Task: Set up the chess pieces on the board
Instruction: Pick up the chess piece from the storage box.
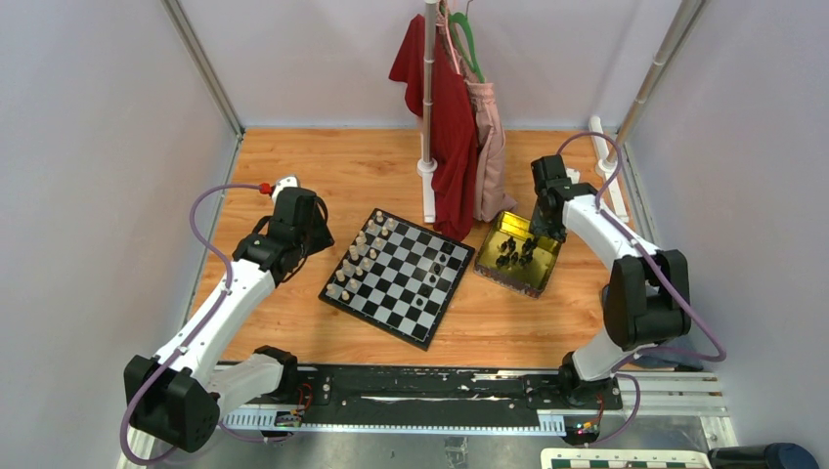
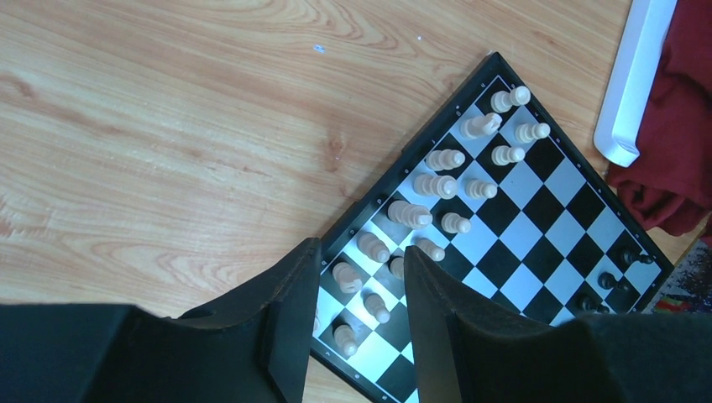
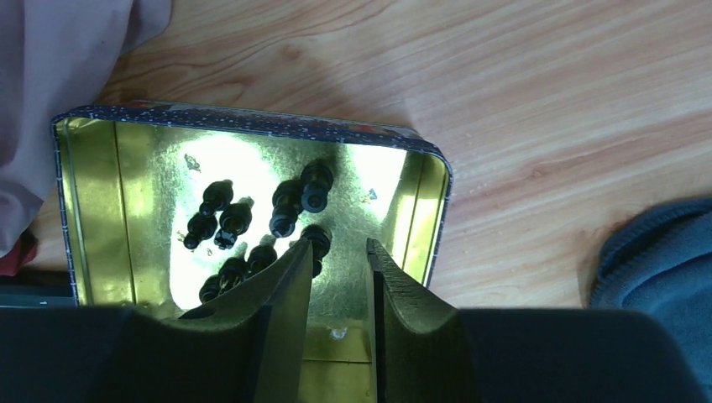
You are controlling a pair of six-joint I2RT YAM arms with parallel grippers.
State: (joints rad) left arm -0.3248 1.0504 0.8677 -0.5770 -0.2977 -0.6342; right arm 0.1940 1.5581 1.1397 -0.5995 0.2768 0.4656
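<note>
Right end effector (image 3: 338, 252) narrow, empty, over tin tray (image 3: 88, 210) near worktop's (image 3: 546, 126) right edge | chess pieces (image 3: 285, 210) lying flat just ahead-left of its tips | left end effector (image 2: 361, 260) part open, over table left of board (image 2: 420, 138), farther

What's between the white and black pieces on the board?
Only bare squares of the board separate white pieces from black pieces; the top view shows it.

Glossy gold metal tin (image 3: 88, 210); shiny black chess pieces (image 3: 286, 210) (plastic-looking); matt wood-grain table (image 1: 293, 166).

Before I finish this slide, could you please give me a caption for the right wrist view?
Right end effector, open, poised above black chess pieces lying in the gold tin.
</note>
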